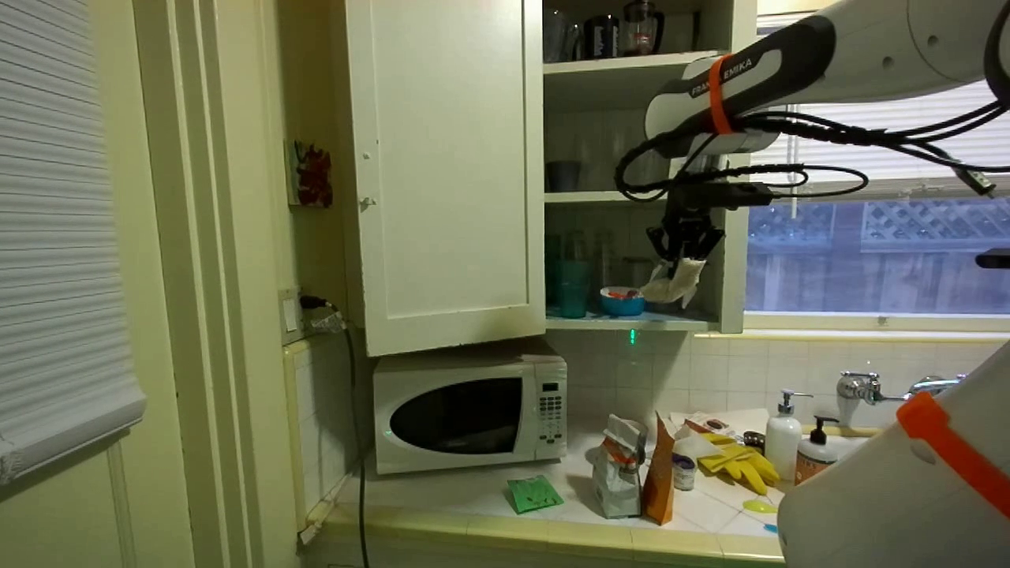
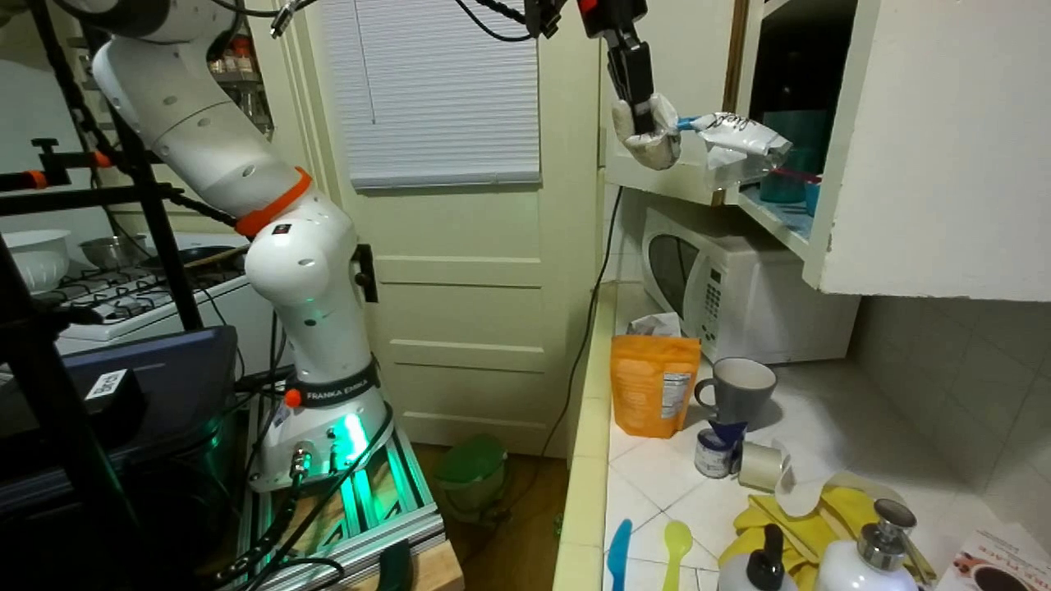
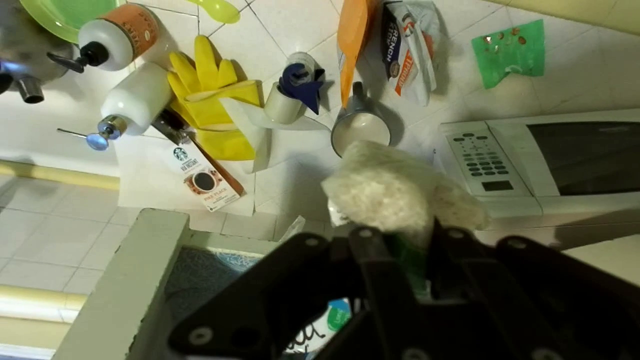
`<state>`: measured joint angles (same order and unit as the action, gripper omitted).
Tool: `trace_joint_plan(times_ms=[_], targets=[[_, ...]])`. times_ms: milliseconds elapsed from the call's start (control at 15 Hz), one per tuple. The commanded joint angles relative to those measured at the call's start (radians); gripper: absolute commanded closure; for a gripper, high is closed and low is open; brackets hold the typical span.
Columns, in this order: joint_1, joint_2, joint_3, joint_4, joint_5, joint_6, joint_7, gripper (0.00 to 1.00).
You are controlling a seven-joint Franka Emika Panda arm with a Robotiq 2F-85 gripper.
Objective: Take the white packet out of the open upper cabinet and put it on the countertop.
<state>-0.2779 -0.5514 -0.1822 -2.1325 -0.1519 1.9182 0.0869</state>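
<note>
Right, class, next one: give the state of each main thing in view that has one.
upper cabinet: open
pincer: clamped on white packet
white packet: held, off the countertop
microwave: door closed
grey mug: upright
orange pouch: standing
green packet: lying flat
door blind: lowered

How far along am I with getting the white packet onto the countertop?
Done: the upper cabinet stands open, and the end effector holds the white packet. In hand: the removal, it seems; the packet is at the cabinet's opening, though I can't tell whether its far end is clear. Left: lowering it onto the countertop, which lies below, and letting go.
</note>
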Motion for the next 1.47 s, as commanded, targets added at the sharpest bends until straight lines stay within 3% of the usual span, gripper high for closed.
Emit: trace_joint_plan(times_ms=[0,333,467,733,867,1133,1400], targets=[[0.006,0.060,-0.024,-0.053,0.010,0.011,0.001,0.95],[0.004,0.157,-0.013,-0.235,0.012,0.085,0.061,0.95],[-0.006,0.179,-0.003,-0.310,-0.011,0.167,0.113,0.95],[-0.078,0.181,0.027,-0.461,-0.169,0.425,0.326,0.95],[-0.137,0.185,0.046,-0.509,-0.275,0.493,0.447,0.95],[-0.225,0.198,0.076,-0.555,-0.449,0.528,0.667,0.95],[-0.208,0.190,0.067,-0.554,-0.478,0.515,0.712,0.95]])
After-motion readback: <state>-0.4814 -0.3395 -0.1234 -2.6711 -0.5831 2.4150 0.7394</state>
